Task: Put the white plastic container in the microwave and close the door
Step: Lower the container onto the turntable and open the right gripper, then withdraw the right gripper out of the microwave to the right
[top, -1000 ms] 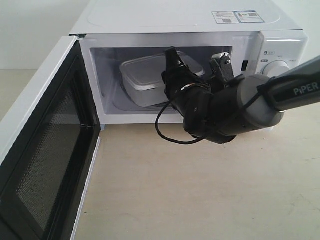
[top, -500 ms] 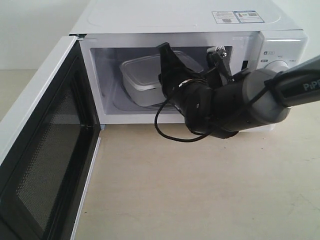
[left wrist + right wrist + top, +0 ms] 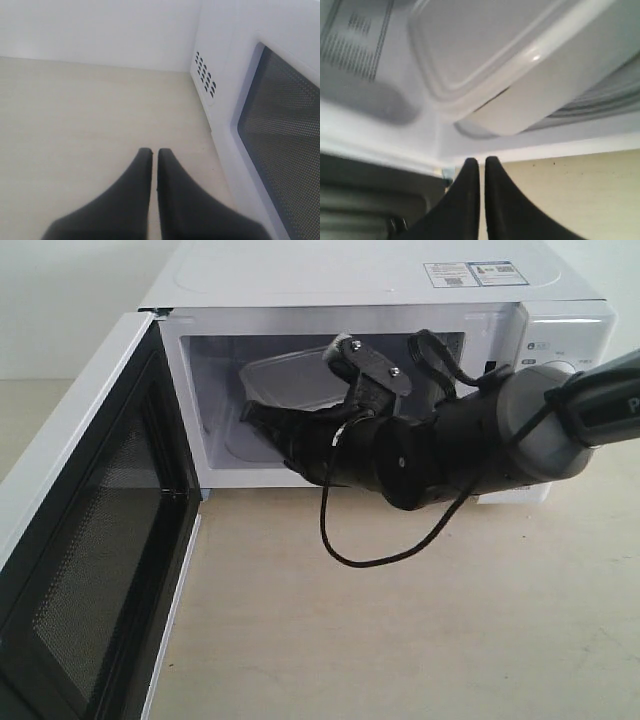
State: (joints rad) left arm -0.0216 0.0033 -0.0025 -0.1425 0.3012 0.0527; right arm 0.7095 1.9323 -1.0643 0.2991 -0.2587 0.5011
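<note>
The white plastic container [image 3: 288, 374] [image 3: 520, 65] lies inside the microwave [image 3: 350, 280], lid on, its front hidden by my right arm. The door [image 3: 90, 530] stands wide open on the left, its mesh-lined inner face showing. My right gripper [image 3: 252, 413] [image 3: 481, 160] is shut and empty. It points left across the cavity's mouth, just in front of and below the container, apart from it. My left gripper [image 3: 154, 151] is shut and empty above the tabletop, beside the door's outer face with its dark window [image 3: 280, 145]. It is out of the exterior view.
A black cable [image 3: 380, 552] loops down from my right wrist and back up to the arm, in front of the beige tabletop [image 3: 400, 640]. Vent holes [image 3: 206, 76] mark the microwave's side wall. A white knob [image 3: 556, 368] peeks above my right arm.
My right wrist has rolled and swung left and down, from pointing into the cavity to pointing across its mouth. Its fingers, apart before, are now together. The container has not moved.
</note>
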